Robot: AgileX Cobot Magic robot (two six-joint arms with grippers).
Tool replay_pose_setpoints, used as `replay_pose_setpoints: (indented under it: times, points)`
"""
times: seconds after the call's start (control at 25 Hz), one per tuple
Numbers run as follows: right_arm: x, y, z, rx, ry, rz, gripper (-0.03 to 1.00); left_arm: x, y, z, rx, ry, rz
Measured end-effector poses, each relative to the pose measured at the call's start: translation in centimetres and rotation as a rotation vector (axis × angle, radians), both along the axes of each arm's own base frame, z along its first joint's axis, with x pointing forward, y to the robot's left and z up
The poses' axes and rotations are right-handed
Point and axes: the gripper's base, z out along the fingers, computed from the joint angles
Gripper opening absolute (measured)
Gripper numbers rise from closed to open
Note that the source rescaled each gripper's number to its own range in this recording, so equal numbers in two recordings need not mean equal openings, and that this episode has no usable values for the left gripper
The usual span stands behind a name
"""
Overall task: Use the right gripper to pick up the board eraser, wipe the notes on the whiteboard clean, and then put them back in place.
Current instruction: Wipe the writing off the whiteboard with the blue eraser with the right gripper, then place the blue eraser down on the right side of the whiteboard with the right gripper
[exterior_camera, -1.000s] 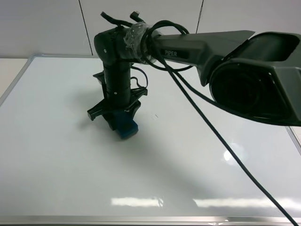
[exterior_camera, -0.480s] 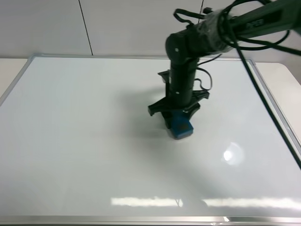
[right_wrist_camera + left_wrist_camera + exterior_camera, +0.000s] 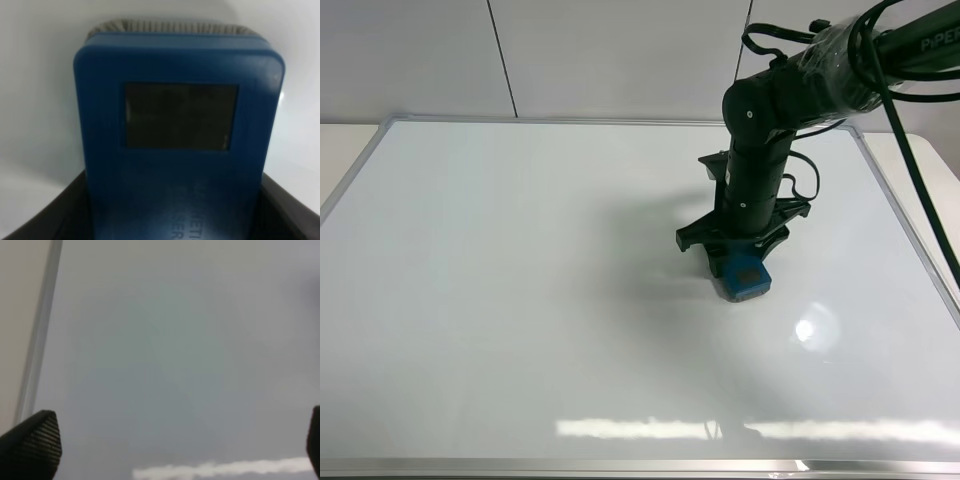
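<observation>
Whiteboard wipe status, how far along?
Done: board eraser picked up; no marker visible on the whiteboard. In hand: right tool holds the eraser down at the board, right of centre. Left: return the eraser to its place and release.

The board eraser (image 3: 745,277) sits on the whiteboard (image 3: 520,300), right of centre, beneath the right gripper (image 3: 739,262).

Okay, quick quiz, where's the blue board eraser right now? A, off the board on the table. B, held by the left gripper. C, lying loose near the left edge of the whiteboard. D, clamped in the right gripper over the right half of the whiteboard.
D: the board eraser sits clamped in the jaws of the right gripper over the right half of the whiteboard, while the left gripper is open and holds nothing.
</observation>
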Motion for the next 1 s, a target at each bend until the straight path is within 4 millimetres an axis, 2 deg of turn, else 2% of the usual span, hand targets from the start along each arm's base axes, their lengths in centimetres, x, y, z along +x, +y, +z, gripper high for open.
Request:
replay_pose_setpoints:
  times: [0.2,0.44,0.56,0.68,0.84,1.0]
  points:
    - [0.3,0.5,1.4,0.045,-0.068,0.007,0.01,0.0,0.0,0.0,0.000,0.000,0.000]
    - [0.6,1.8,6.2,0.113,-0.176,0.033,0.01,0.0,0.0,0.0,0.000,0.000,0.000]
    - [0.5,1.6,8.6,0.145,-0.221,0.005,0.01,0.0,0.0,0.0,0.000,0.000,0.000]
    - [0.5,0.3,10.3,0.163,-0.243,-0.066,0.01,0.0,0.0,0.0,0.000,0.000,0.000]
    - [0.6,-2.8,12.0,0.152,-0.260,-0.200,0.01,0.0,0.0,0.0,0.000,0.000,0.000]
    - [0.0,-6.5,12.3,0.133,-0.261,-0.319,0.01,0.0,0.0,0.0,0.000,0.000,0.000]
